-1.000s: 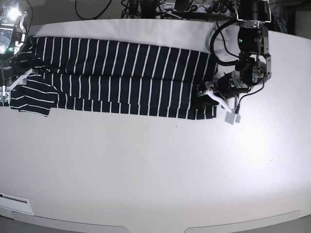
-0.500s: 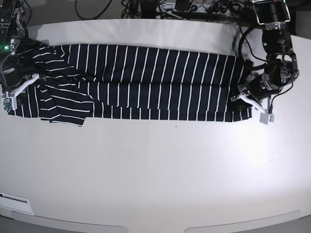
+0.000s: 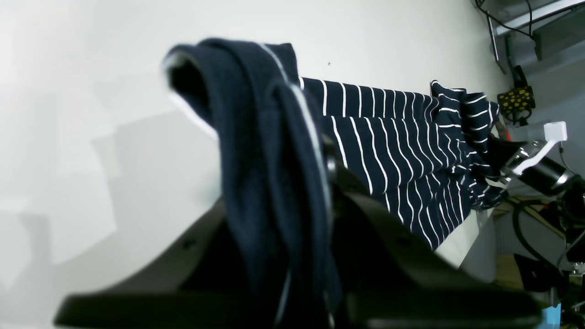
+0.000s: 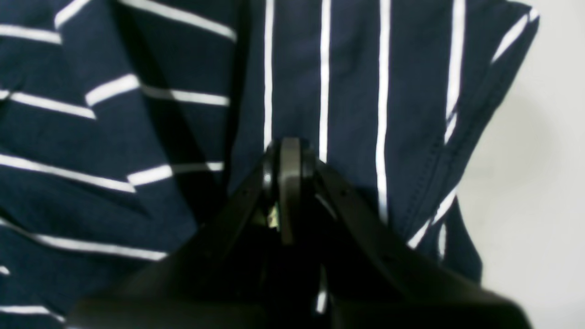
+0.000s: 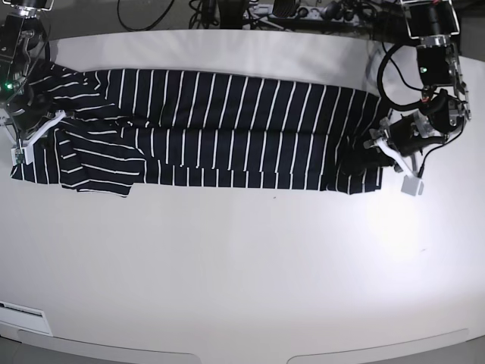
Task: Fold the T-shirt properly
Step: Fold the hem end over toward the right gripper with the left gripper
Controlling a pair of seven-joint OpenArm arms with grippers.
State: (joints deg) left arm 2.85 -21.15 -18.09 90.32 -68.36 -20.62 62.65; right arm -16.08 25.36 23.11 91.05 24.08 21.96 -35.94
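The left gripper [image 5: 377, 149], at the right side of the base view, is clamped on the T-shirt [image 5: 227, 129]: the left wrist view shows a bunched fold of navy cloth [image 3: 269, 183] pinched between its dark jaws and rising above them. The left arm [image 5: 432, 68] descends from the far edge of the table [image 5: 242, 265], bends at the wrist and points the gripper sideways toward the garment's end. The right gripper [image 5: 26, 140], at the left side of the base view, has its jaws pressed together; the right wrist view shows the tips [image 4: 289, 183] meeting directly over striped cloth, and whether any fabric is caught between them cannot be told. The right arm [image 5: 15, 45] stands nearly upright at the table's left edge, reaching down onto the garment's sleeve end. The T-shirt lies stretched in a long band across the far half of the white table, its stripes running crosswise, with a folded flap [image 5: 95, 163] near the right gripper. The base view alone shows the full span of the garment and both arms. The left wrist view alone shows the lifted fold at the clamp and the garment running away toward the right arm's white fitting [image 3: 541, 148]. The right wrist view alone shows a stitched hem [image 4: 457, 151] beside bare table.
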